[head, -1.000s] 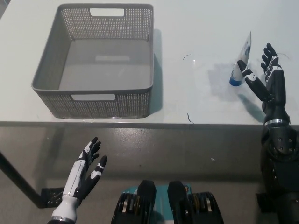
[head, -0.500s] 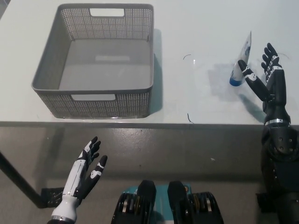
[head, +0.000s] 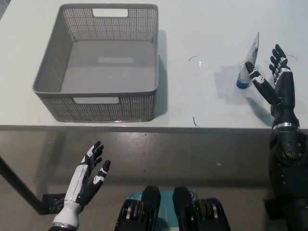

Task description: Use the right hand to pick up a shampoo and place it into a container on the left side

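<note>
Landmark: the grey perforated basket point(head: 96, 103), standing on the white table point(head: 202, 29) toward its left end, interior bare, cut-out handles on its near and far walls. Below and forward of the basket, off the table edge, the white left hand point(head: 89, 174) is held in the air with fingers spread, grasping nothing. To the right of the basket, across a bare stretch of tabletop carrying only a few faint dark marks, the shampoo tube point(head: 248, 65) stands on its blue cap, tilted, crimped end uppermost. Further right of the basket, the black right hand point(head: 270, 79) is raised beside the tube, fingers apart and released; the thumb lies against or just beside the tube's lower part, contact not determinable. Label detail on the tube is illegible. Nothing stands between tube and basket.
</note>
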